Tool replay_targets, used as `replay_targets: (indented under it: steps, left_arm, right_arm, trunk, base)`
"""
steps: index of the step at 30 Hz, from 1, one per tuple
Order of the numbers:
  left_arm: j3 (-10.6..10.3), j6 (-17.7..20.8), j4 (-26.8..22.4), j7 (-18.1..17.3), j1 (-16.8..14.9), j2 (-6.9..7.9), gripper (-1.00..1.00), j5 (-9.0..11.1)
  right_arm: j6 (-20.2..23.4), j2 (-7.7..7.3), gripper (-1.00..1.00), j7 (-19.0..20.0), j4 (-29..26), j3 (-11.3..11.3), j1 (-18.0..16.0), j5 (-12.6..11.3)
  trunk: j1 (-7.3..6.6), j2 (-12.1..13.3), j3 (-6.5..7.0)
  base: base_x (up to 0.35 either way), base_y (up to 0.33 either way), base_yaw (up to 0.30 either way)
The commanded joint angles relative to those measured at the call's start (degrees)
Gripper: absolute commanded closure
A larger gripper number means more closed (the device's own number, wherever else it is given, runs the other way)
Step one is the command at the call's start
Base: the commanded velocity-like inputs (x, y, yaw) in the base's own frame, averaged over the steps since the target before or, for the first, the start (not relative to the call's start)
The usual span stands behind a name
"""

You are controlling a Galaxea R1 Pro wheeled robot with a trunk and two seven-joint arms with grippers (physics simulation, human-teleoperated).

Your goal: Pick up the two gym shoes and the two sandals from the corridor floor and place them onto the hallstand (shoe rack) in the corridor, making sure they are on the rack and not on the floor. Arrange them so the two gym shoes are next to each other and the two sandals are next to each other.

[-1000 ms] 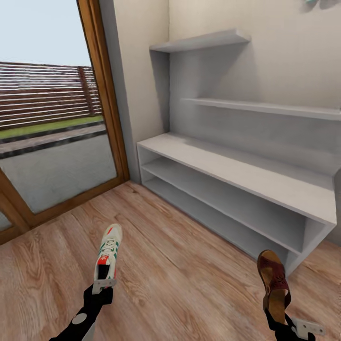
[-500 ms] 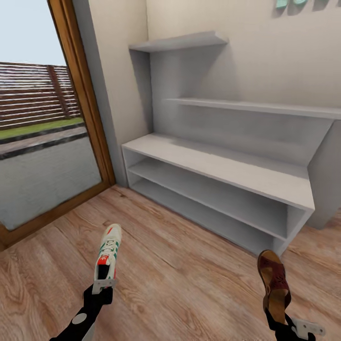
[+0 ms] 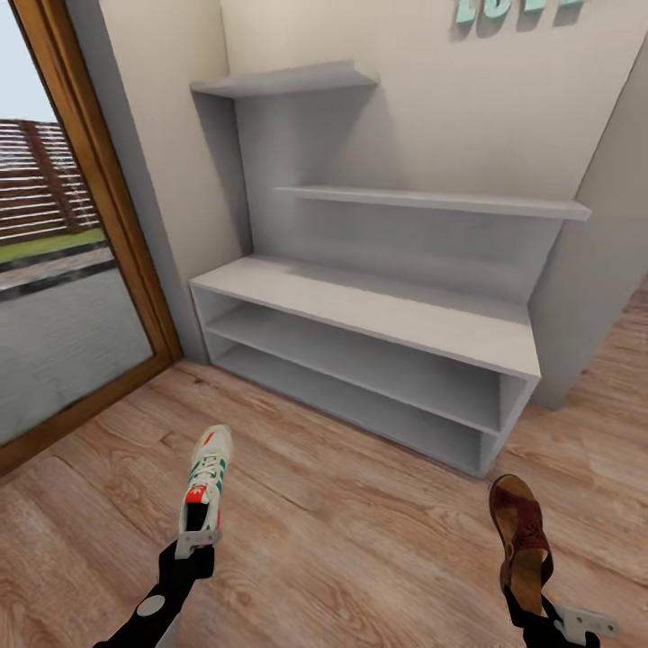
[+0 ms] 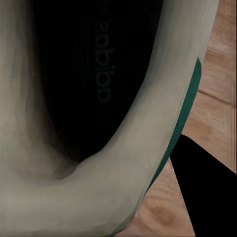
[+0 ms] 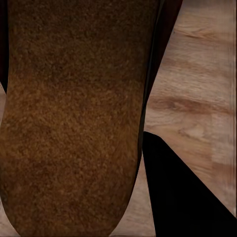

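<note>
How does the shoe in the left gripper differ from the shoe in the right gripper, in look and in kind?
The gym shoe is a closed white sneaker with laces and green stripes; the sandal is dark brown and open, with a wide front band. The gym shoe has a red-orange tongue patch; the sandal shows a tan footbed. The left gripper holds the gym shoe, the right gripper the sandal. Both are held by the heel end, toes pointing toward the hallstand.

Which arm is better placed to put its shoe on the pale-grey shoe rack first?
Probably the right. Its gripper holds the dark brown leather sandal just in front of the rack's near end, while the left gripper, holding the white green-striped sneaker, has more wood floor to cross.
</note>
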Motion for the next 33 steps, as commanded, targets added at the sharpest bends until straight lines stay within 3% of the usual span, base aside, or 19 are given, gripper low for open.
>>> replay_targets:
  steps: [1,20,33]
  left_arm:
    - [-0.06,-0.15,0.01,0.08,-0.01,0.01,1.0,0.23]
    - [-0.05,-0.09,-0.05,0.16,-0.01,0.01,1.0,0.23]
    - [-0.06,-0.05,0.01,0.17,-0.01,0.01,1.0,0.24]
  right_arm:
    - [-0.09,0.06,1.0,0.53,0.05,-0.28,-0.07,-0.1]
    - [-0.09,0.03,1.0,0.53,0.04,-0.28,-0.07,-0.1]
    - [-0.09,0.1,1.0,0.44,0.13,-0.28,-0.07,-0.1]
  trunk:
    - [-0.01,-0.02,-0.04]
    - [-0.01,-0.02,-0.04]
    - [-0.01,-0.02,-0.04]
  base:
    - [0.0,0.0,-0.266]
    - [0.029,0.244,-0.266]
    - [0.002,0.017,-0.266]
